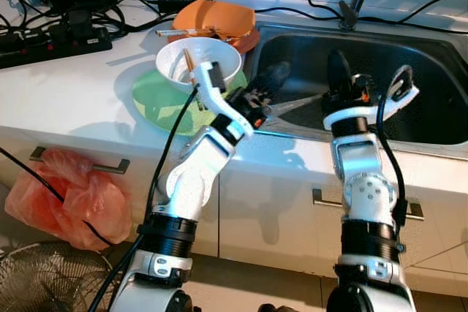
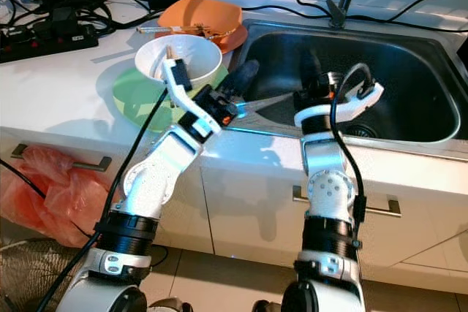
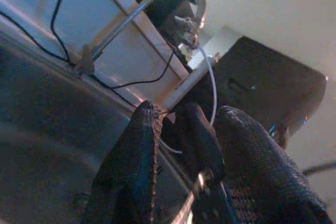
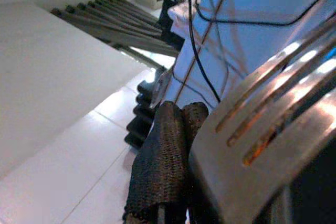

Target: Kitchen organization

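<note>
A metal slotted spatula (image 1: 301, 101) hangs over the left part of the steel sink (image 1: 424, 118). My left gripper (image 1: 269, 84) reaches over the sink's left rim, and the spatula's handle (image 3: 195, 203) lies between its black fingers (image 3: 131, 166), held there. The right gripper (image 1: 337, 72) stands upright above the sink at the spatula's blade end. Its two fingers (image 4: 168, 166) are closed on the spatula's neck, and the slotted blade (image 4: 268, 129) lies close beside them.
Left of the sink, a white bowl (image 1: 199, 63) with chopsticks stands on a green plate (image 1: 162, 101), with an orange dish (image 1: 216, 18) behind. Power strips and cables (image 1: 58, 38) crowd the back left. A red bag (image 1: 69, 195) hangs from a drawer handle.
</note>
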`<state>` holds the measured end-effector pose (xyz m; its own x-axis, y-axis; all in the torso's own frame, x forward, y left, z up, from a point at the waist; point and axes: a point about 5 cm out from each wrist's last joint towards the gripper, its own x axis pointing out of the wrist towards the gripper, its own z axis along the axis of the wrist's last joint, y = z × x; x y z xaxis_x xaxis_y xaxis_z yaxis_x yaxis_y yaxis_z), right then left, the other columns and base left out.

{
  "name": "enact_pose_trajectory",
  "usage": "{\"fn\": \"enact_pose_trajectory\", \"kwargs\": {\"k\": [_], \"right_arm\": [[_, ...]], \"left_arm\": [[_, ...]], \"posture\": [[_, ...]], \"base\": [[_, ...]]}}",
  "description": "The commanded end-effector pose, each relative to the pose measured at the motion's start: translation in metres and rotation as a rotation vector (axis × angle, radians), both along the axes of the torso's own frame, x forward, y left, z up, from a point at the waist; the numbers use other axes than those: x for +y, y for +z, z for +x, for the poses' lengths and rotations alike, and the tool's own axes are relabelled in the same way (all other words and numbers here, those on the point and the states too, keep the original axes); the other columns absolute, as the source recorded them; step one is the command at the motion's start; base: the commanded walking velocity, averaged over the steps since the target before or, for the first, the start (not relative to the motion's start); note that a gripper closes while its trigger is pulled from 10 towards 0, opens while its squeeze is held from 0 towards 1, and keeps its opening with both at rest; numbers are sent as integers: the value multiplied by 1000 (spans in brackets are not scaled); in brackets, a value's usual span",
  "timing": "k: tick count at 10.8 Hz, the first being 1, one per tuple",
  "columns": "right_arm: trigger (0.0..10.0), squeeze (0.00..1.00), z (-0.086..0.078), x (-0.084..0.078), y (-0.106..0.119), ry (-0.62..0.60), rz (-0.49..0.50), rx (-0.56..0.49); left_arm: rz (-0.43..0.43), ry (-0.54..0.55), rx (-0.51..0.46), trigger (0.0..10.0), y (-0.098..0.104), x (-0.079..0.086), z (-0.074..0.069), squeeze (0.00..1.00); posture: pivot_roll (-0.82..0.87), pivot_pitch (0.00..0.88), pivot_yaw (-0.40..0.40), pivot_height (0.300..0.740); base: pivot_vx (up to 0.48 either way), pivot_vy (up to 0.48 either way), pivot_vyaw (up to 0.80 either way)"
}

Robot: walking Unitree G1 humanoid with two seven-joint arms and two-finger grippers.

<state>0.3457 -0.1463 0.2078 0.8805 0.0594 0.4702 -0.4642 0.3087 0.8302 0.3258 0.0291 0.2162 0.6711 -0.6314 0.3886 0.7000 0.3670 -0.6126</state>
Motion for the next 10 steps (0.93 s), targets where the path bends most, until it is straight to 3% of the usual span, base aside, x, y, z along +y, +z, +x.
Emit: {"fn": "enact_pose_trajectory", "kwargs": {"k": [1,3,6,9,10], "right_arm": [[0,0,3,-5,5,-32,-2,-3],[0,0,6,-10,6,-57,3,6],[0,0,12,-23,8,-133,-36,18],[0,0,19,-40,18,-240,-129,10],[0,0,22,-43,24,-284,-209,9]], "left_arm": [[-35,-34,-42,10000,7,-18,-10,0],[23,0,-133,10000,18,-17,-12,0],[235,29,-317,10000,29,-19,-20,0],[342,24,-366,10000,21,-25,-25,0],[405,29,-361,10000,9,-27,-24,0]], "posture": [[151,61,-10,740],[156,63,-12,740],[161,62,-13,740],[165,59,-14,740],[163,61,-13,740]], "base": [[0,0,0],[0,0,0],[0,0,0],[0,0,0],[0,0,0]]}}
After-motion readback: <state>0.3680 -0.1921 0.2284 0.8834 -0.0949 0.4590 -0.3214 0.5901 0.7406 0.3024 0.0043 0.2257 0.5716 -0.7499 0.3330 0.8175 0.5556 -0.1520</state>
